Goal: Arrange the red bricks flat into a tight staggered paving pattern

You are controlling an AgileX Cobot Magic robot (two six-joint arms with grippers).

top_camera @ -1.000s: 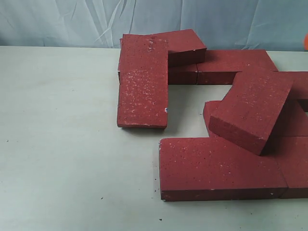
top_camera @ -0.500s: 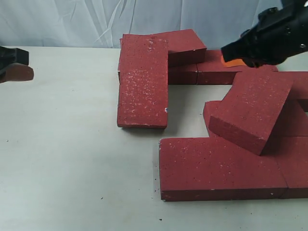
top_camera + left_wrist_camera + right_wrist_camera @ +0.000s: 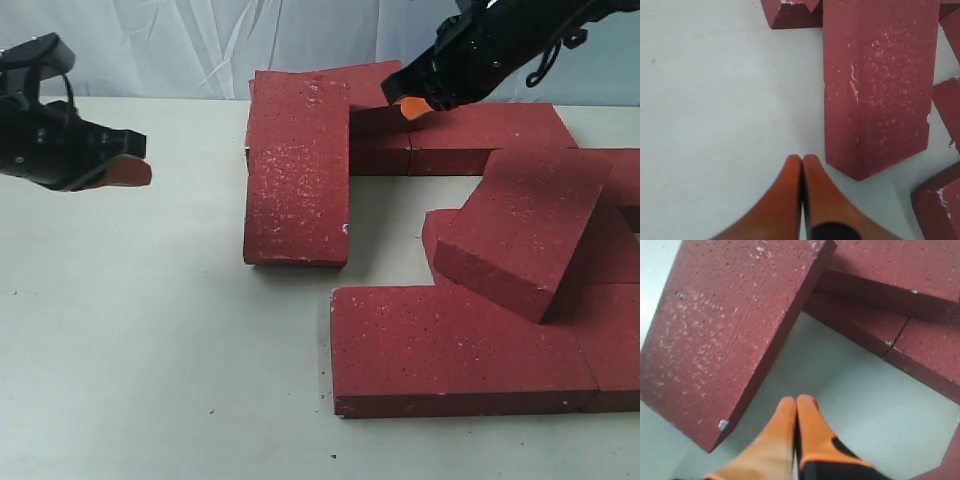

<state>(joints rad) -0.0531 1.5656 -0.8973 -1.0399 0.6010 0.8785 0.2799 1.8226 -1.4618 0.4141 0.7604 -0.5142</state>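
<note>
While both arms hang above the worktop (image 3: 130, 330), we find each end effector pressed together and carrying nothing. The left end effector (image 3: 125, 172) has its orange fingers (image 3: 782, 195) closed flat against one another, with only a thin seam between them. It sits over bare worktop, apart from the long brick (image 3: 298, 170) on that brick's open side, tips pointing toward its near corner. The right end effector (image 3: 412, 107) is likewise closed tip to tip and appears by the long brick's far end, over the bricks stacked there. Its wrist view shows the tips above a patch of bare worktop just beside the long brick's edge. The left end effector touches nothing below it.

The red bricks (image 3: 450, 345) lie in a loose cluster on the other side of the long brick from the left end effector. The long brick itself is tilted, its far end propped on bricks behind it, which it partly hides. Beyond it, a tilted brick (image 3: 520, 235) leans across others and covers most of one beneath. The cluster is cut off at the picture's edge, so we cannot count the bricks.
</note>
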